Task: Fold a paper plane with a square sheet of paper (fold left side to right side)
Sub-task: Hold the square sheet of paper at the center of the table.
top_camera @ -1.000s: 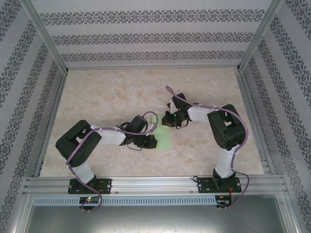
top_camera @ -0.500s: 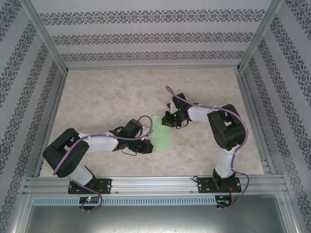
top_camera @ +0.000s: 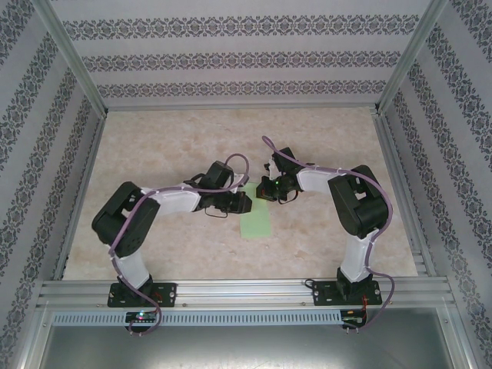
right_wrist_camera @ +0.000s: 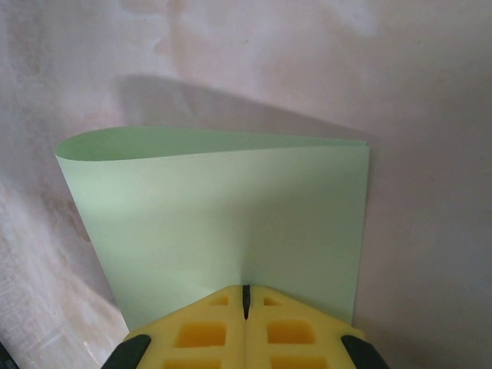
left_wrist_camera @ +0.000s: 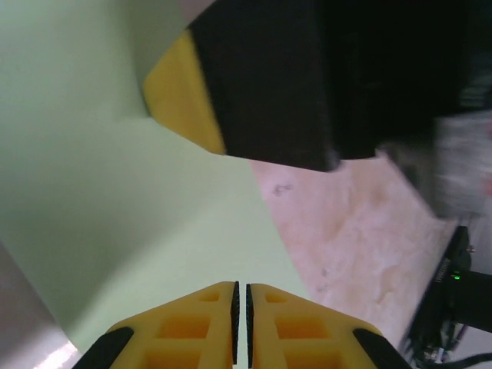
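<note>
Top external view: the square sheet of paper (top_camera: 256, 221) lies doubled into a narrow strip on the table (top_camera: 177, 146) between the arms, with the left gripper (top_camera: 240, 202) at its left edge and the right gripper (top_camera: 267, 189) at its far end. Right wrist view: the free edges meet on one side, the other side is a loose rounded bulge, not creased. The right jaws are pressed together at the sheet's edge, pinching or pressing I cannot tell, and the left jaws are a bare slit apart with nothing between. Judgement: half-fold laid but unsharpened; nose and wing folds all to do.
</note>
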{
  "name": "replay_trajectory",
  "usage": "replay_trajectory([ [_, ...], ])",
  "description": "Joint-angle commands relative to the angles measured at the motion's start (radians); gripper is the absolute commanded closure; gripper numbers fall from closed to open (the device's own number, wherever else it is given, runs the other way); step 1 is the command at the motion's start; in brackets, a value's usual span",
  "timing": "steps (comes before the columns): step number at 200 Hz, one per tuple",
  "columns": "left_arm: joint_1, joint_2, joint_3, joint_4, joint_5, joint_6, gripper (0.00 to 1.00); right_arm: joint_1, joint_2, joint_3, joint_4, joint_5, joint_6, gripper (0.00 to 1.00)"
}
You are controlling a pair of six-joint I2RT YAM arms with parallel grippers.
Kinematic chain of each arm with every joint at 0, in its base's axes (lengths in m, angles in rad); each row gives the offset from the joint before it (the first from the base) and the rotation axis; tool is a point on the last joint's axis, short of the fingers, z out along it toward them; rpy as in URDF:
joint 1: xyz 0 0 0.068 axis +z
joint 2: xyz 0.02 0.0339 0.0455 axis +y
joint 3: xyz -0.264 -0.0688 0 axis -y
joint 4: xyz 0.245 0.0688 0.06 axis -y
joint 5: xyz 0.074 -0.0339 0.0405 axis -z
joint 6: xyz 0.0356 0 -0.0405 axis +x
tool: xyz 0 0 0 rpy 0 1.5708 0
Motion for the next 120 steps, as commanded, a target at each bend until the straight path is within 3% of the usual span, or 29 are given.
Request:
replay_trajectory([
  [1,0.002,0.062,0.033,0.004,-0.001,0.033,0.85,0.008,0.021,-0.003,-0.081,0.079,-0.023,1.00],
  [80,-0.034,0.105,-0.015,-0.032,-0.086,0.036,0.85,0.000,-0.033,0.010,-0.026,0.042,-0.038,1.00],
  [120,-0.047,0.104,-0.047,-0.010,-0.098,0.015,0.85,-0.011,-0.171,0.043,-0.065,0.080,-0.087,0.76],
])
